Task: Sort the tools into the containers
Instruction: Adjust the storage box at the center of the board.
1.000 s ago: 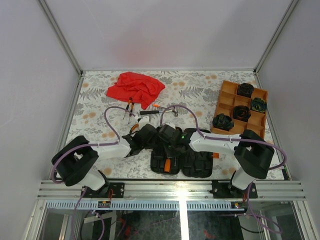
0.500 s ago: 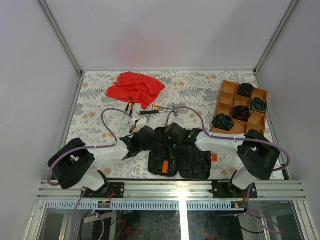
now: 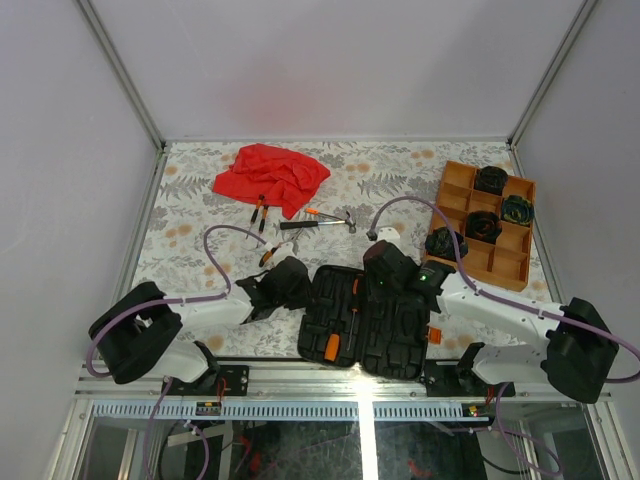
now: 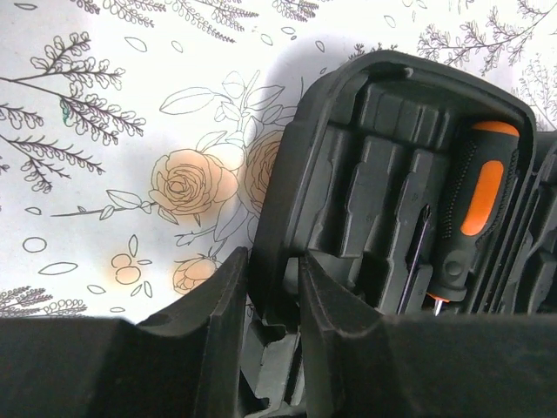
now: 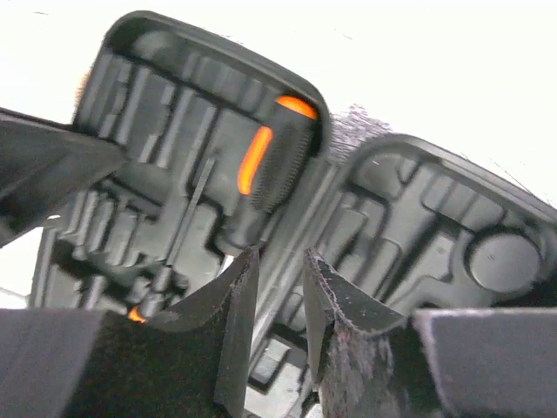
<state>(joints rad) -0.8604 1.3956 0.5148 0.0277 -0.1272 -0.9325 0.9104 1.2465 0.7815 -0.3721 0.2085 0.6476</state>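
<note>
- Two arms meet at one black case, a ribbed plastic clamshell lying open and flat on the floral-printed tabletop, near its front edge.
- At the case's rounded left wall, the left claw is closed in on the rim. Its dark, wedge-shaped fingers pinch it, one outside the wall and one inside.
- Above the seam where the two halves join, the right claw hovers. Its fuzzy-faced fingers stand a narrow gap apart, with nothing between them.
- Two screwdrivers lie in moulded slots of the left half. One's handle is stippled black rubber with a smooth orange inlay and orange cap, and its thin steel shaft runs along the slot.
- Inside the right half are angular moulded hollows and one round recess.
- At the right rear, well apart from the case, sits the orange tray of square compartments. Four dark coiled bundles lie in it, one of them greenish.
- Farther back, the hammer, with a black handle and steel head, and the orange-handled pliers lie loose on the tabletop just in front of a crumpled red cloth.
- Just beyond the left claw lies a small orange-handled tool, too small to tell which kind.
</note>
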